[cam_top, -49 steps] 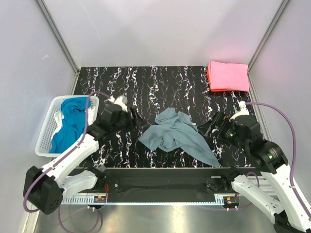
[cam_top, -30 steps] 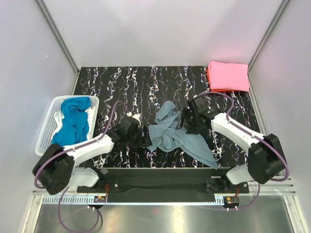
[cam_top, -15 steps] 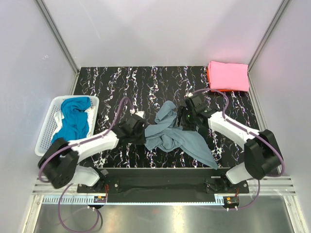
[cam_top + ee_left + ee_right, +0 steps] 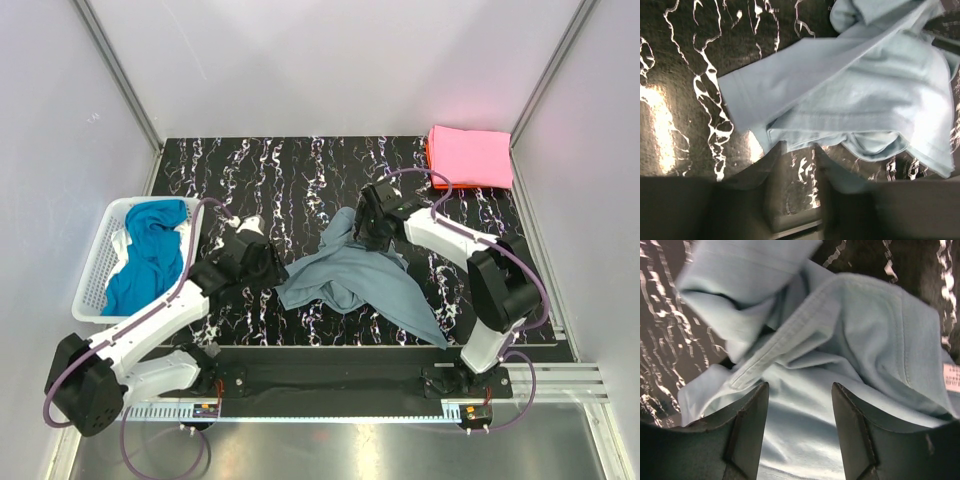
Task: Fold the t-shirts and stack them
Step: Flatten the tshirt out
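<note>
**On the black table, a grey-blue shirt waits to be flattened**

Well left of the grey-blue shirt, a blue shirt is heaped in the white basket. At the grey-blue shirt's left hem the left gripper is set low; its jaws pinch no cloth. At its far edge the right gripper is held with jaws spread over a seam. Opposite edges are best pinched through one layer only and drawn apart evenly. Far right of it, a pink shirt is stacked, folded.
</note>
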Available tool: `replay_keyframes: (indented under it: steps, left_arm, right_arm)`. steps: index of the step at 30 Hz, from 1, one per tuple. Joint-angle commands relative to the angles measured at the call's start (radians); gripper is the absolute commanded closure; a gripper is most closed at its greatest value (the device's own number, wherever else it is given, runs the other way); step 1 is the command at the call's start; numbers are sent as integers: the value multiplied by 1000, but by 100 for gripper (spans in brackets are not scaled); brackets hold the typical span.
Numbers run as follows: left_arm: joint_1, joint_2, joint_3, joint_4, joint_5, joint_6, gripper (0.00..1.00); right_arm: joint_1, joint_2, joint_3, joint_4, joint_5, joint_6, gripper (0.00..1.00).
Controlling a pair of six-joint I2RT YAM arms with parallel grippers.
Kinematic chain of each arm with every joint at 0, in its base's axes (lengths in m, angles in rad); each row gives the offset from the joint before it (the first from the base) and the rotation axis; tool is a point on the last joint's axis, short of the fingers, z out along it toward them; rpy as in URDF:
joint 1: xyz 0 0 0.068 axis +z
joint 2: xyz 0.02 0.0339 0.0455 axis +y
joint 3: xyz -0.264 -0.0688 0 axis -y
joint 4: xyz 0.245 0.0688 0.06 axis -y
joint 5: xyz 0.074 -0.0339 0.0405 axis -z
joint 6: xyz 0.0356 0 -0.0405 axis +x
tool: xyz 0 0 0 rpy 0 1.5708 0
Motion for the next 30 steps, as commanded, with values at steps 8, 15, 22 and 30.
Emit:
replay_keyframes:
  steps: [8,15,22,30]
  left_arm:
    - [28,82,-49,99,63,104,43]
    - [-21,77,-56,87,-61,290,43]
    - [-72,177,-40,122,-116,325,48]
    - [-118,214,-19,88,-248,316,45]
  right_arm:
    - [6,-158,-36,-75,0,-7,41]
    - [6,-278,-111,-89,-33,-10,41]
    - [6,-338,-112,-75,-90,-19,41]
    - [6,-381,-98,-83,-93,-33,41]
